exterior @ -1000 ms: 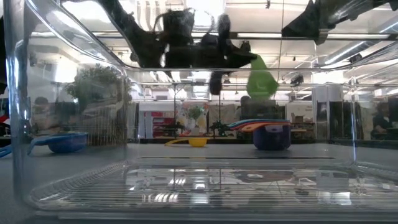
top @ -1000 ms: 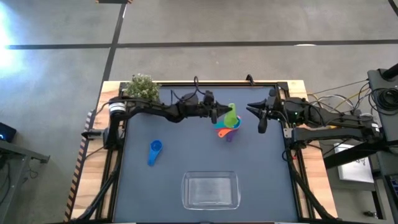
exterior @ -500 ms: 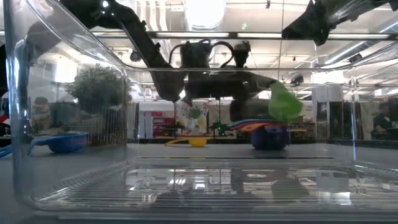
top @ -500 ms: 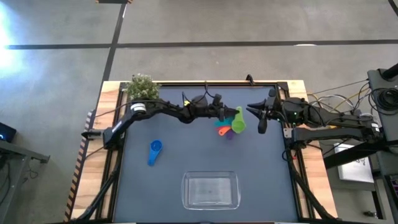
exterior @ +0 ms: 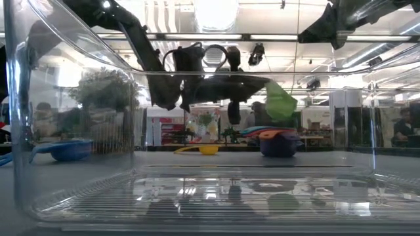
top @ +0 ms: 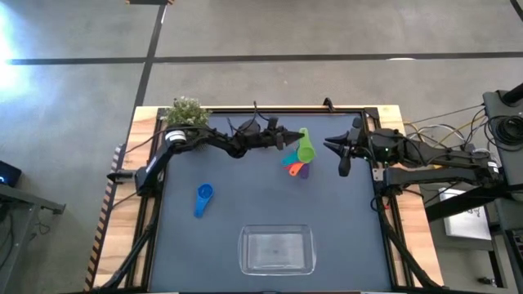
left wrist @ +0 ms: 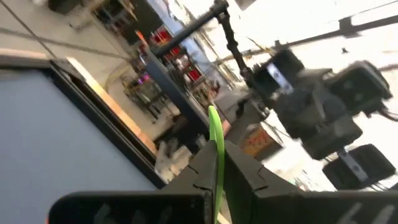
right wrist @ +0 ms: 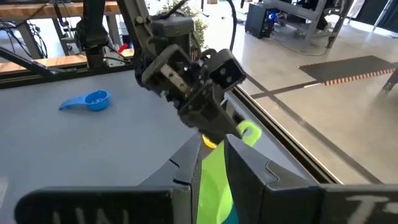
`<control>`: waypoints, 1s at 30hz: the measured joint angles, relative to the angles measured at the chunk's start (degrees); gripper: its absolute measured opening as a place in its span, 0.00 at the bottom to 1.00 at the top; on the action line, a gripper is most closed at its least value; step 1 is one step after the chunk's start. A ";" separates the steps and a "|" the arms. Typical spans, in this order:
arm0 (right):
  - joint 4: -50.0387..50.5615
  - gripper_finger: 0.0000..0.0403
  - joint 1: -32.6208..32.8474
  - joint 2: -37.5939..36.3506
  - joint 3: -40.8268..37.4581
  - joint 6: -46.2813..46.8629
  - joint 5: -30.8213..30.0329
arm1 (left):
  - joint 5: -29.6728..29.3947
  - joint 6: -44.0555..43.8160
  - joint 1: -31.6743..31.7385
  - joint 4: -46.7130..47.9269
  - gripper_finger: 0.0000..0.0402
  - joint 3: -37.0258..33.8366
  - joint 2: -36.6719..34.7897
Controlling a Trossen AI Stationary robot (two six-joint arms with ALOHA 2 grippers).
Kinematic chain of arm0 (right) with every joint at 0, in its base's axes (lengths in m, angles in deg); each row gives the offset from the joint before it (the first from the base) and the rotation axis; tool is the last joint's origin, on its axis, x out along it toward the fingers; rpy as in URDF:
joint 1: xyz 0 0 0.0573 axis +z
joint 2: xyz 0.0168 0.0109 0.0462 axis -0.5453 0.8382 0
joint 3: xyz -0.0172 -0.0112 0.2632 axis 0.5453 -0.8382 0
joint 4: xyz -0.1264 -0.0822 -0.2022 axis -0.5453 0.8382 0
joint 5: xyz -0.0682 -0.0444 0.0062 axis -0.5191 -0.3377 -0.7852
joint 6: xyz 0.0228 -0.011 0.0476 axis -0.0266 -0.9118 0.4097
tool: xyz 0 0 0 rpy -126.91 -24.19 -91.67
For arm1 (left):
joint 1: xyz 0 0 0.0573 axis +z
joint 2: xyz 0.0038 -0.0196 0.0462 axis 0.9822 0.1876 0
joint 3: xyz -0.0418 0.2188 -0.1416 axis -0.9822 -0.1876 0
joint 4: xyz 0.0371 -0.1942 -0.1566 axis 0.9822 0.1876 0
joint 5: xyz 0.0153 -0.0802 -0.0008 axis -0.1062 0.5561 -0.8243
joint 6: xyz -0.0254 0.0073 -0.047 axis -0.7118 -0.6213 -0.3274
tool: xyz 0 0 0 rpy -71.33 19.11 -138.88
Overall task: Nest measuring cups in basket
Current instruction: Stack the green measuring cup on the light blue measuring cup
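From above, the left gripper pinches the green cup by its handle, above the stacked cups. The blue cup lies apart; the basket sits near the front edge. The right gripper waits nearby, its fingers nearly together.

At table height, the green cup hangs over the stack.

The left wrist shows fingers clamping the green handle.

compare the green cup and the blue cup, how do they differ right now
The green cup is off the table, its handle pinched in the shut left gripper, above the stacked cups; the blue cup lies loose on the mat, nothing touching it. The green cup hangs tilted; the blue cup sits upright, bowl up. The green cup looks larger. Both are outside the basket.
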 joint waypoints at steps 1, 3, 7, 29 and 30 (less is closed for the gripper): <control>0.00 0.14 0.00 0.01 -0.12 -0.02 -0.02 | -0.77 0.15 0.26 0.20 0.00 -0.09 -0.07; 0.01 0.15 0.00 0.02 -0.34 -0.06 -0.06 | -1.11 0.18 0.73 2.20 0.00 -0.18 -0.07; -0.02 0.14 0.00 0.02 -0.67 -0.11 -0.19 | -1.59 1.35 0.87 5.01 0.00 -0.20 0.04; -0.02 0.16 0.00 0.02 -0.97 0.30 -0.20 | 7.70 5.90 3.68 7.51 0.47 -0.20 0.11; 0.01 0.16 0.00 0.02 -0.97 0.28 -0.20 | 8.76 5.79 4.02 7.49 0.49 -0.20 0.11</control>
